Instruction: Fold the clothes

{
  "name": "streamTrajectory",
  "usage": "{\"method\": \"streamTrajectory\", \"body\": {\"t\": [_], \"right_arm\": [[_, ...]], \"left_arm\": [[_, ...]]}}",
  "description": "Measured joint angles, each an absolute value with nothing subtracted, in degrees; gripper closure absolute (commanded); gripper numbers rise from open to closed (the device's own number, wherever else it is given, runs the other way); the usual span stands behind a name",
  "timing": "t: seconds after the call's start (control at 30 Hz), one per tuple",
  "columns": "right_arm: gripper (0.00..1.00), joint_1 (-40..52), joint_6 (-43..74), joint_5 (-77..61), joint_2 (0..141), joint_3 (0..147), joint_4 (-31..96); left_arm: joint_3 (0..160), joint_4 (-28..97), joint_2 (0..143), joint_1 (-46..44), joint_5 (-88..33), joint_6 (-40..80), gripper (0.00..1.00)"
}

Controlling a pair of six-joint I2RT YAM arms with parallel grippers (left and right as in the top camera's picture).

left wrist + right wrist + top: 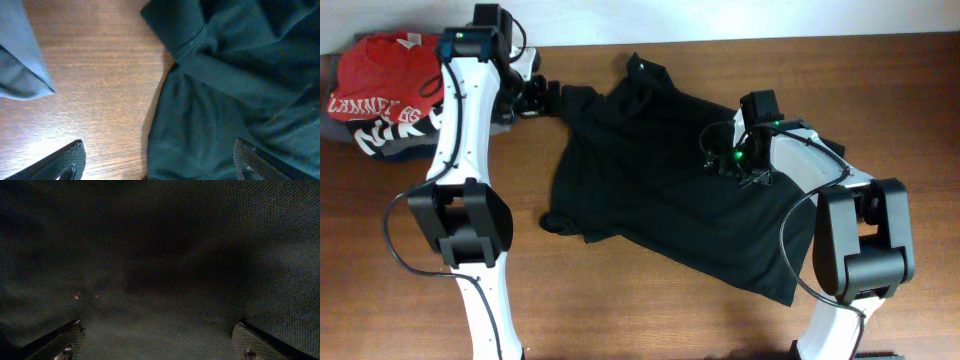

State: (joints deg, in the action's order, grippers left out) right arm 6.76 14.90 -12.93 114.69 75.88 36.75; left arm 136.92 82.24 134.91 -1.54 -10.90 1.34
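The black garment (660, 180) lies spread and creased in the middle of the table (410, 310). Its long axis runs on a slant, from the far left corner by the left arm down to a near right corner by the right arm's base. One flap pokes up toward the far edge, and a small fold curls under at its left side.

The left hand (535, 95) sits at the garment's far left corner. The left wrist view shows what the overhead view cannot: its fingers stand wide apart and hold nothing, with bare wood under one and a seamed edge of the black fabric (230, 90) under the other. A grey-blue cloth (20, 65) lies at that view's left edge.

The right hand (738, 170) hovers over the garment's right half. Its wrist view is filled by dark mesh weave (160, 255), with the fingers spread wide and nothing between them.

A red shirt with white lettering (380, 75) is heaped at the table's far left corner, well apart from the garment.
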Motion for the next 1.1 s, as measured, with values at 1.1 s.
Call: {"method": "streamTrajectory", "body": {"t": [1.1], "right_arm": [[0.01,6.76,15.09,-12.93,114.69,75.88,36.73]], "left_arm": [[113.62,68.69,135.24,-10.81,6.5,3.09,0.3]]}}
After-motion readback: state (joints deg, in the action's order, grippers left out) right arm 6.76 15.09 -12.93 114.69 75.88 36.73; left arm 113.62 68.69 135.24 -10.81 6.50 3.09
